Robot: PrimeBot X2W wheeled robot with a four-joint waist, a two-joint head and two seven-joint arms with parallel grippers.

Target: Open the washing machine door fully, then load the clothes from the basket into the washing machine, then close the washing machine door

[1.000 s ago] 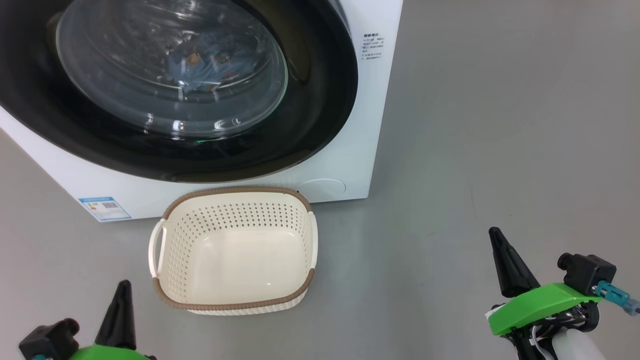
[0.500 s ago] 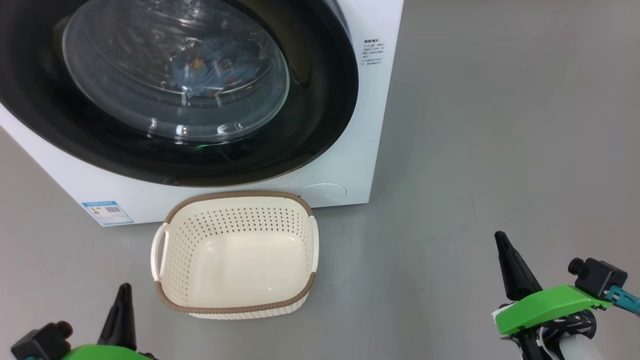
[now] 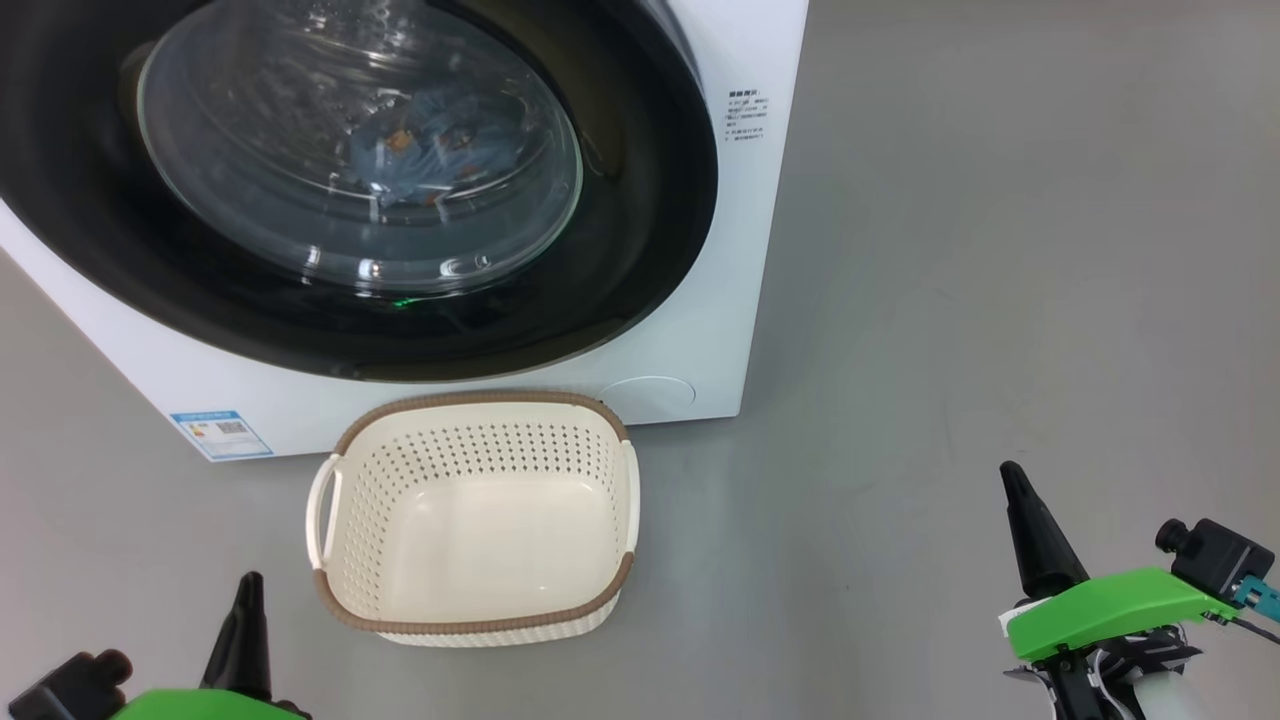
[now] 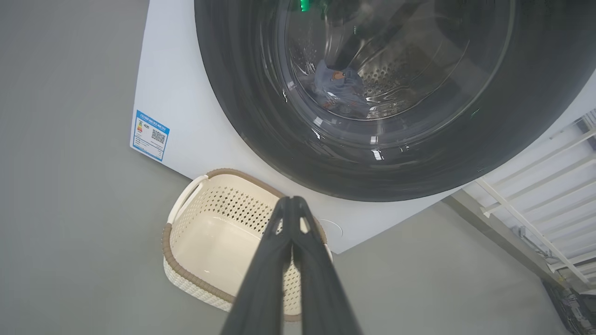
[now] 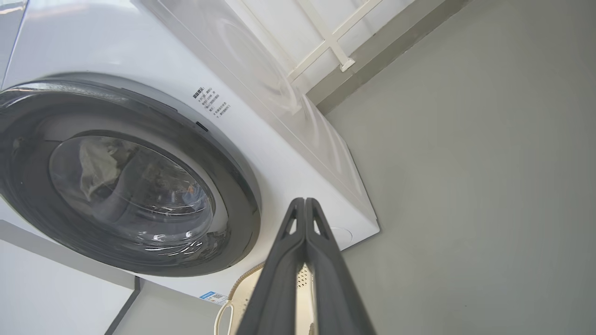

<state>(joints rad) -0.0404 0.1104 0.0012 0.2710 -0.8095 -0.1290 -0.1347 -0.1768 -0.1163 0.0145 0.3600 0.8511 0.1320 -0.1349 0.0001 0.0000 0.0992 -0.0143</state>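
Left wrist view: left gripper (image 4: 291, 201) pinched together — right gripper (image 5: 305, 202) too (clothes (image 4: 338, 88) behind the washing machine door (image 4: 242, 116)).

Head looks down, wrists forward; all share washing machine door (image 3: 300, 230) (near).

plain grey floor (image 3: 1000, 250) all around (matte, with faint marks). a white barred frame (image 4: 531, 195) stands at the floor's edge, a dark object (image 4: 570, 304) just beside its foot.
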